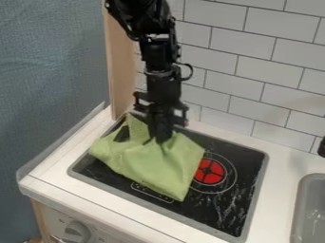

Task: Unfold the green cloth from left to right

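The gripper [162, 137] hangs down over the left part of the black stove top [238, 204], its fingers together on the upper middle of the green cloth [152, 163]. Creases in the cloth gather at the fingertips, which are pinched shut on it. One corner of the cloth rises to the left of the gripper, another bulges out at the far left, and a pointed one lies toward the front. The fabric is crumpled and partly doubled over. Its right edge reaches the red burner disc [209, 171].
A white counter [44, 172] surrounds the stove, with a grey sink [310, 209] at the right. Behind stand a white tiled wall [254, 71] and a wooden post [120, 71]. A knob [77, 231] is on the front panel below.
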You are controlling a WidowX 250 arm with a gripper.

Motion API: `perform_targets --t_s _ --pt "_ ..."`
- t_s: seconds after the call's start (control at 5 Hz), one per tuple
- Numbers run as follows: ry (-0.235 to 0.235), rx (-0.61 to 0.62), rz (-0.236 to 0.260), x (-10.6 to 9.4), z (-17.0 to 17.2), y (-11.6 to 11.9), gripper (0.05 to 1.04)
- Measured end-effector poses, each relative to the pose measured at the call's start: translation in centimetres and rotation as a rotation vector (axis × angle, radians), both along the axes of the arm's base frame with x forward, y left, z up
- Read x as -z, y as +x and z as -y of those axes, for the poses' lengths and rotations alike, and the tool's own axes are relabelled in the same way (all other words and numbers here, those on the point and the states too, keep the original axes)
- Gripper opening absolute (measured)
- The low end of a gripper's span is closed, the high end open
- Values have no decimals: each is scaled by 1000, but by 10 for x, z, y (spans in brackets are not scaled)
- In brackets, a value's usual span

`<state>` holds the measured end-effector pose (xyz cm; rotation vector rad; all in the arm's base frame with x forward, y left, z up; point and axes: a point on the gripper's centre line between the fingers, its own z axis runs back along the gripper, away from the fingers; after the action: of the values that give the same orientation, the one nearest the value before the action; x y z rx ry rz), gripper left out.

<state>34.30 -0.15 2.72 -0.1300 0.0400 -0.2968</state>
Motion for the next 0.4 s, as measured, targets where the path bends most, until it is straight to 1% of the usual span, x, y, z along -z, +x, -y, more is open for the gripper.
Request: perform_targets --t_s 0.2,0.4 --pt "-2 56 -7 -2 27 0 53" --pt "-6 98 18 -8 56 4 52"
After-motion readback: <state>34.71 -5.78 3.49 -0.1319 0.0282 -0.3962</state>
